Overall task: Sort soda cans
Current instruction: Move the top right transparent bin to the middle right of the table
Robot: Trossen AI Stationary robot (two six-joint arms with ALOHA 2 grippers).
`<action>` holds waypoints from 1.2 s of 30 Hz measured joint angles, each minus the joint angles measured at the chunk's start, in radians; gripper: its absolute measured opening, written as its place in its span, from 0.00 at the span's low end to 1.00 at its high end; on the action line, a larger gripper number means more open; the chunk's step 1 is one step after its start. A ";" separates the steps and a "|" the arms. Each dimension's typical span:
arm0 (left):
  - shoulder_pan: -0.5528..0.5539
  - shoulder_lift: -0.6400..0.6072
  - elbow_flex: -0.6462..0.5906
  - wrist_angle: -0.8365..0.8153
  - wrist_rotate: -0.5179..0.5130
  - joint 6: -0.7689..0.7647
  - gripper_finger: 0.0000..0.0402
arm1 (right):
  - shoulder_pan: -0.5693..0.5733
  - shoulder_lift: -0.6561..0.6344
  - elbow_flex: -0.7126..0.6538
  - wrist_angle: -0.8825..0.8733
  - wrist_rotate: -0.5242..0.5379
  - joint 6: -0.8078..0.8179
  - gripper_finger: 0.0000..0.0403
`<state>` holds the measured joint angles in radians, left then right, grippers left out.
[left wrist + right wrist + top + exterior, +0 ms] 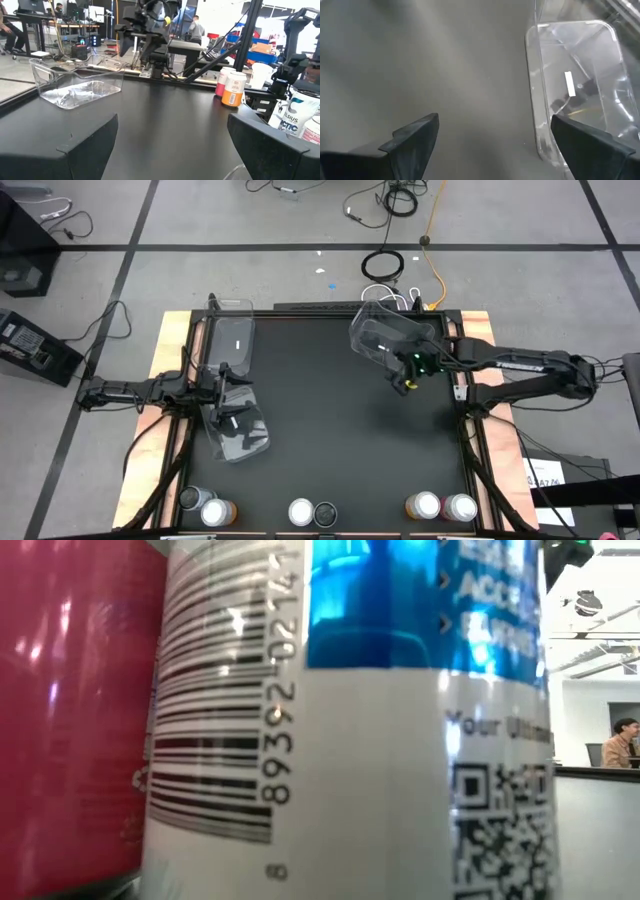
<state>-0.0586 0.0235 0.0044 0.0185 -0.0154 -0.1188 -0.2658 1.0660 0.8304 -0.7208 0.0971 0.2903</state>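
The black counter [330,430] carries 6 soda cans in a row along its near edge, in 3 pairs. Taking the middle pair as the landmark, a silver-topped can [301,512] touches a dark can [325,513] there; well to the left of that pair stand a dark-topped can [190,498] and an orange-sided can [216,511], close together, and well to the right stand another orange-sided can [424,505] and a pink-sided can [460,507], side by side. All 6 stand upright on the counter, outside every bin. The low view is almost filled by a white and blue can with a barcode [350,720], with a red can [70,700] just beside it. Far from the middle pair, toward the back left of the counter, lies a clear plastic bin [230,345], and a second clear bin [238,430] lies nearer to the cans on that same side. The left pincer [232,423] hangs over this second bin with its fingers [85,142] spread wide apart, gripping nothing. A third clear bin [385,335] sits at the back right, well away from the middle pair. The right pincer [408,383] hovers just beside that bin's near edge, its fingers [412,135] also wide apart and empty, with the bin wall [535,100] close ahead of them.
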 joint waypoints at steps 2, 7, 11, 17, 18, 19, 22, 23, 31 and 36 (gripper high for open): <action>0.000 0.000 0.000 0.000 0.000 0.000 0.96 | -0.021 0.045 0.030 -0.014 0.000 -0.020 0.94; 0.000 0.000 0.000 0.000 0.000 0.000 0.96 | -0.054 0.172 0.142 -0.054 0.001 -0.049 0.94; 0.000 0.000 0.000 0.000 0.000 0.000 0.96 | -0.083 0.276 0.219 -0.089 0.001 -0.066 0.94; 0.000 0.000 0.000 0.000 0.000 0.000 0.96 | -0.166 0.359 0.272 -0.130 -0.023 -0.102 0.94; 0.000 0.000 0.000 0.000 0.000 0.000 0.96 | -0.188 0.360 0.273 -0.125 -0.053 -0.111 0.94; 0.000 0.000 0.000 0.000 0.000 0.000 0.96 | -0.211 0.360 0.274 -0.121 -0.078 -0.118 0.94; 0.000 0.000 0.000 0.000 0.000 0.000 0.96 | -0.285 0.359 0.275 -0.127 -0.102 -0.147 0.94; 0.000 0.000 0.000 0.000 0.000 0.000 0.96 | -0.309 0.359 0.275 -0.137 -0.102 -0.161 0.94; 0.000 0.000 0.000 0.000 0.000 0.000 0.96 | -0.445 0.359 0.275 -0.161 -0.176 -0.260 0.94; 0.000 0.000 0.000 0.000 0.000 0.000 0.96 | -0.447 0.363 0.274 -0.214 -0.182 -0.377 0.94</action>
<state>-0.0584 0.0235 0.0048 0.0185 -0.0154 -0.1188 -0.7124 1.4293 1.1046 -0.9347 -0.0851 -0.0867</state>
